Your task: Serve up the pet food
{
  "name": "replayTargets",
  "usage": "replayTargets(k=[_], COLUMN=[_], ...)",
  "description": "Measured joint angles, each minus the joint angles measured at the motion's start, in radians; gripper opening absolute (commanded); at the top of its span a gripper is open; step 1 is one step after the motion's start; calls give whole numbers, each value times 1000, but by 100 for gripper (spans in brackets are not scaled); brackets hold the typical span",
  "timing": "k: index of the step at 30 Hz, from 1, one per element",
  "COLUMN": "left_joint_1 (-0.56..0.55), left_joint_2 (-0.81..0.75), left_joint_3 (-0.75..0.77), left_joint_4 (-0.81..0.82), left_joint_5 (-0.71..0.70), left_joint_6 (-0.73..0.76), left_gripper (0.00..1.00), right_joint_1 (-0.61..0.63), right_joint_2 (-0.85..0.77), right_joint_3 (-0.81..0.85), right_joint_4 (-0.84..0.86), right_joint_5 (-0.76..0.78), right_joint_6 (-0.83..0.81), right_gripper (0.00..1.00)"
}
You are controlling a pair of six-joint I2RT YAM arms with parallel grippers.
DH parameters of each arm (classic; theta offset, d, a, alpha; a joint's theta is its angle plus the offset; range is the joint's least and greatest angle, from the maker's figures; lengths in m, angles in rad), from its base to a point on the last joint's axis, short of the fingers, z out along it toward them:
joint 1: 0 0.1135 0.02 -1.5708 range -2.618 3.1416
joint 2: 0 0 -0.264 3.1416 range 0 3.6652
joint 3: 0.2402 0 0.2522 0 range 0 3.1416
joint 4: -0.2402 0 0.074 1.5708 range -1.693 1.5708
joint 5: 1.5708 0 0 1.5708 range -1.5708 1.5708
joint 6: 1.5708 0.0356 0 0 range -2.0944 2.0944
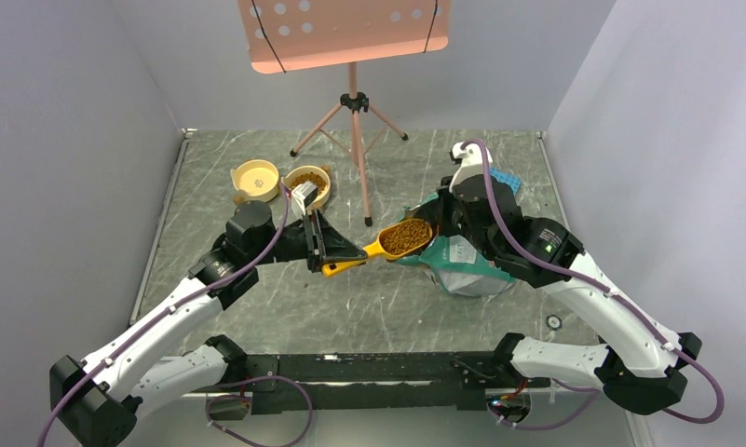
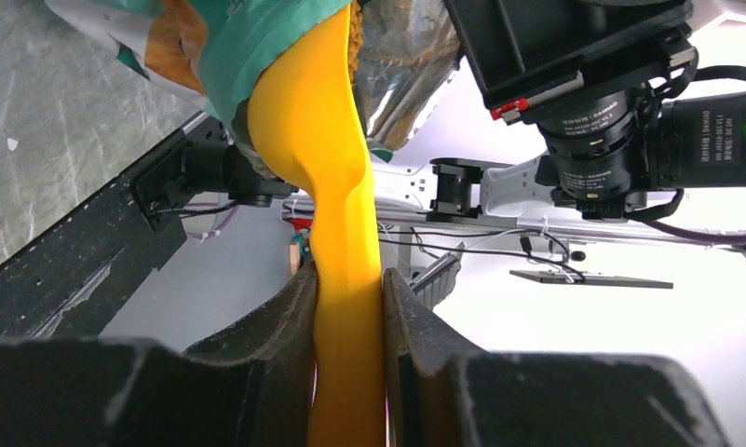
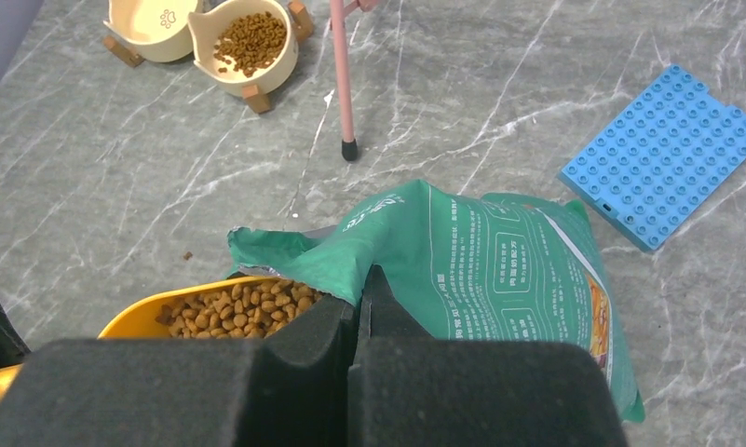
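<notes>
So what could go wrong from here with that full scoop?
The scoop is heaped with pet food; a tilt on the way to the bowl could spill it. The stand leg stands near that route and might get bumped. The right gripper pinches only the bag edge, which could slip.

Top view looks down from behind; close wrist views share its scoop.

a grey marbled table carries everything. at its far left stand two cream bowls on wooden feet, touching: the left bowl bare, the right bowl holding kibble. a pink stand rests its tripod feet just beside them. right of centre lies a teal bag, a blue studded plate near it. one loose pellet lies left of the bag.
</notes>
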Motion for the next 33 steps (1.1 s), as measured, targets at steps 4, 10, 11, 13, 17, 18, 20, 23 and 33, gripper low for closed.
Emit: replayTargets(k=[4, 10, 11, 13, 17, 18, 20, 23, 33], left_joint_1=[2, 15, 19, 24, 32, 34, 36, 38, 111], left_joint_2=[0, -11, -15, -23, -37, -42, -52, -65, -59], left_joint_3=[1, 1, 1, 5, 16, 16, 16, 16, 42], left_joint_4=[22, 34, 37, 44, 59, 68, 85, 111, 166], left_joint_5=[3, 21, 26, 34, 45, 47, 50, 51, 76], left_joint_6=[1, 0, 0, -4, -16, -23, -35, -55, -85], left_gripper=[0, 0, 0, 0, 0, 0, 0, 0, 0], right_joint_1=[-1, -3, -3, -3, -4, -4, -5, -5, -7], right_joint_2=[-5, -16, -16, -15, -9, -7, -2, 1, 35], right_joint_3=[0, 0, 1, 12, 42, 48, 58, 73, 150], right_joint_4=[-2, -11, -14, -28, -70, -79, -92, -117, -233], right_joint_5=[4, 42, 51, 75, 120, 132, 149, 172, 298], right_joint_6=[15, 61, 70, 92, 124, 131, 141, 156, 221], right_gripper=[0, 0, 0, 0, 0, 0, 0, 0, 0])
